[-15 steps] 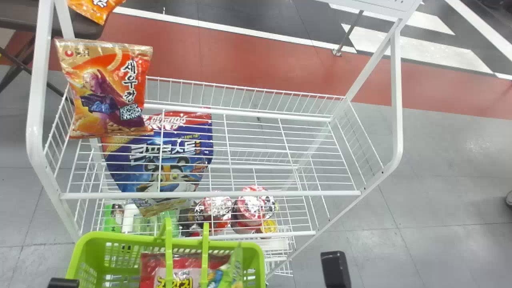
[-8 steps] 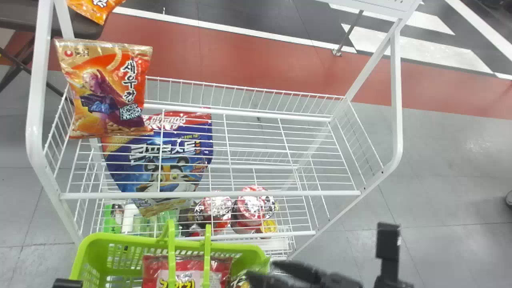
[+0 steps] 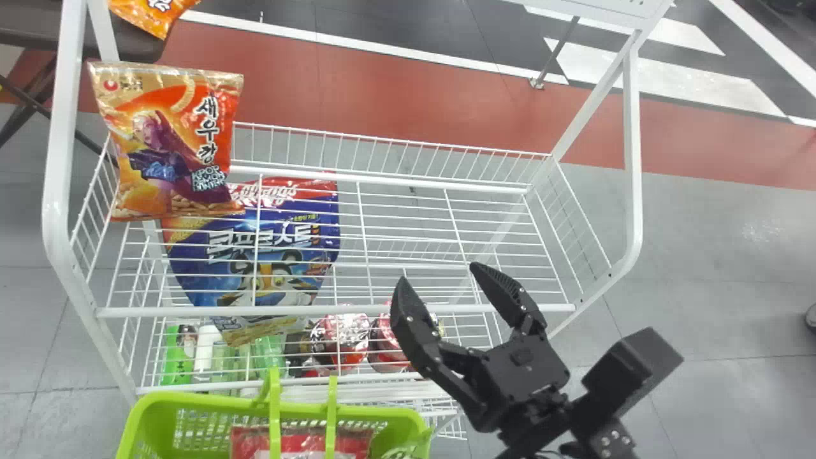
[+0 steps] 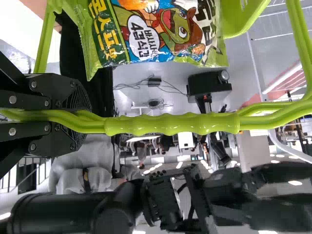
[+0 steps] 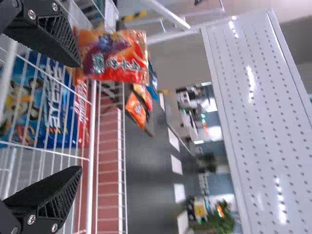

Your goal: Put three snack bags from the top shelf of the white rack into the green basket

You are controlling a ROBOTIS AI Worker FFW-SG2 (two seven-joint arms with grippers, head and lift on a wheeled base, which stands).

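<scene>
Basket [image 3: 153, 400] and red bag [image 3: 303, 443] inside are cut off by head view's lower edge. Far orange bag [image 3: 150, 16]: cropped. Right gripper [image 3: 440, 273] hides part of red cup [image 3: 380, 350]. Shelf wires cross blue bag [image 3: 223, 280]. Right wrist view: background blurred.

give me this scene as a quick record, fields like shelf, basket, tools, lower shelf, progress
top shelf: orange snack bag at its left end
basket: green basket holding a red snack bag and a green snack bag
left tool: closed on the basket handle
right tool: open and holding nothing, right of the orange bag
lower shelf: blue bag, red-lidded cups
progress: probably one bag to go
</scene>
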